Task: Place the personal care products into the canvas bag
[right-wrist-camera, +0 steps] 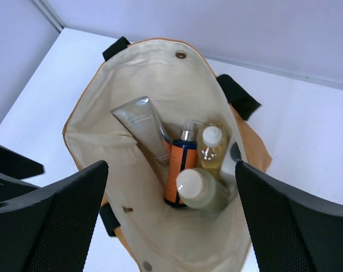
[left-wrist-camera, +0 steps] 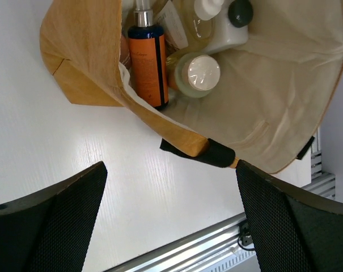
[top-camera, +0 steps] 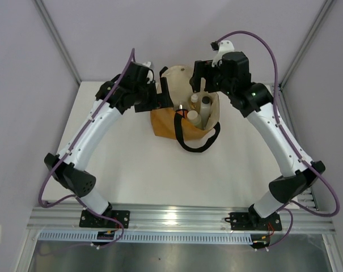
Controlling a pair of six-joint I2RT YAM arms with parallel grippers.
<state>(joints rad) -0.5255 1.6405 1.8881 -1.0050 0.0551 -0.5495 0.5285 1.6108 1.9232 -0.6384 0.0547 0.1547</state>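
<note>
The mustard-tan canvas bag (top-camera: 162,122) stands open at the far middle of the table, with its cream inside showing. In the right wrist view the bag (right-wrist-camera: 143,73) holds a slim silver tube (right-wrist-camera: 142,126), an orange dark-capped bottle (right-wrist-camera: 181,164), a yellowish bottle (right-wrist-camera: 212,150), a clear white-capped bottle (right-wrist-camera: 197,190) and a grey-capped one (right-wrist-camera: 234,152). The left wrist view shows the bag (left-wrist-camera: 86,51), the orange bottle (left-wrist-camera: 147,62) and the white-capped bottle (left-wrist-camera: 200,73). My left gripper (top-camera: 160,102) (left-wrist-camera: 171,221) is open and empty beside the bag's left rim. My right gripper (top-camera: 201,76) (right-wrist-camera: 171,221) is open and empty above the bag's mouth.
A black loop handle (top-camera: 197,144) hangs over the bag's near side onto the white table (top-camera: 143,170). An aluminium rail (top-camera: 177,218) runs along the near edge and also shows in the left wrist view (left-wrist-camera: 216,243). Grey walls close in the back and sides.
</note>
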